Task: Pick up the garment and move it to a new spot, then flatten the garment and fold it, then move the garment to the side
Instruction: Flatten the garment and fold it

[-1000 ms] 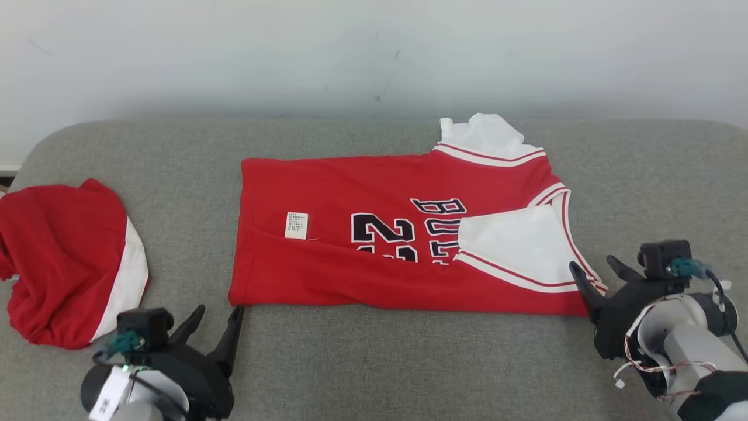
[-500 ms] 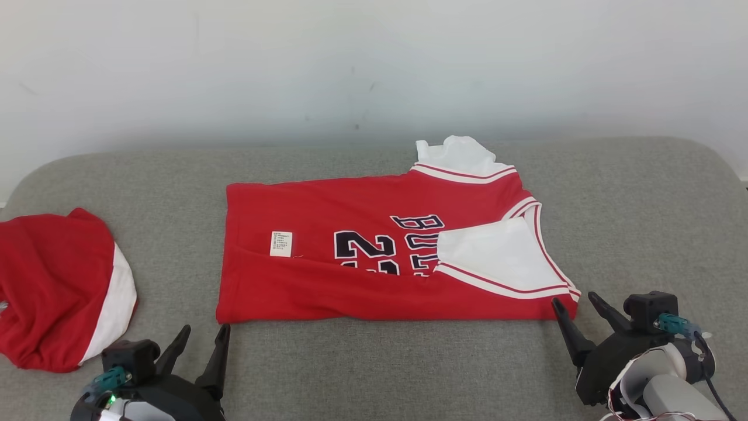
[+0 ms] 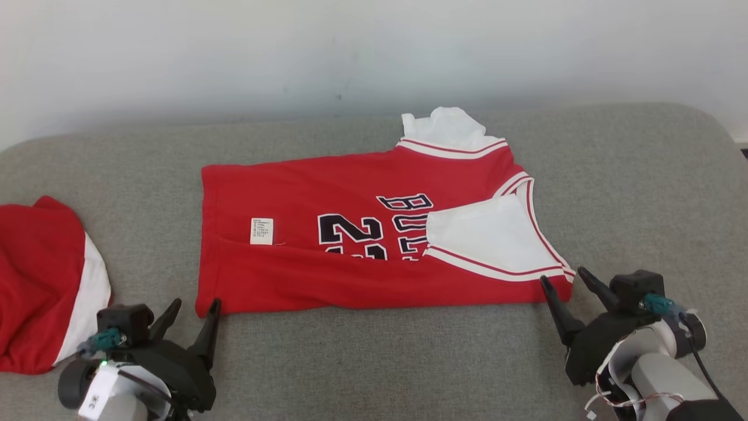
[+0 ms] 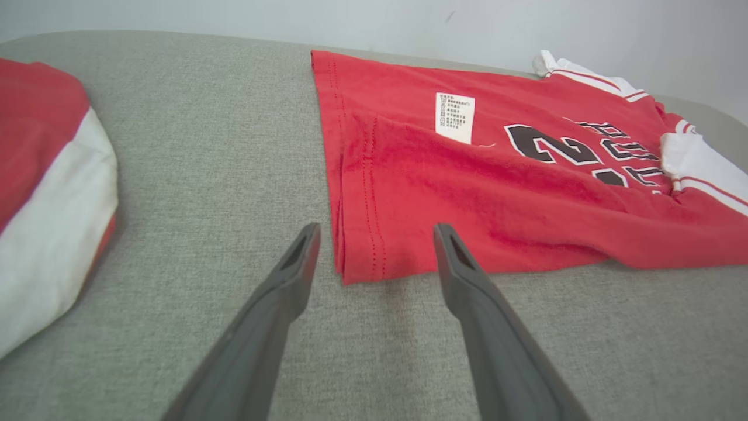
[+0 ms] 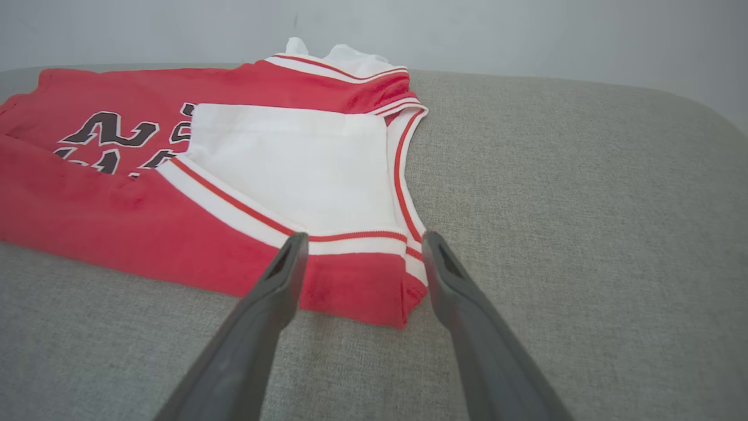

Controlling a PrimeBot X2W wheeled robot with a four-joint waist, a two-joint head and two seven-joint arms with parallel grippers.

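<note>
The garment (image 3: 350, 257) is a red jersey with white trim and dark lettering, lying flat and partly folded on the grey couch, its near long edge doubled over. A white label (image 3: 261, 230) shows near its left end. My left gripper (image 3: 193, 307) stands open at the jersey's near left corner (image 4: 362, 257), which lies between the fingers in the left wrist view. My right gripper (image 3: 565, 279) is open at the near right corner (image 5: 374, 292), with the white-trimmed shoulder between its fingers (image 5: 280, 275). Neither holds cloth.
A second red and white garment (image 3: 41, 286) lies bunched at the couch's left end, also seen as a red and white mound (image 4: 47, 175) in the left wrist view. Grey cushion (image 3: 385, 362) stretches in front of the jersey. A pale wall (image 3: 350, 52) rises behind.
The head camera has shifted, so the whole scene sits differently. Both grippers stay open and have come up to the jersey's near corners.
</note>
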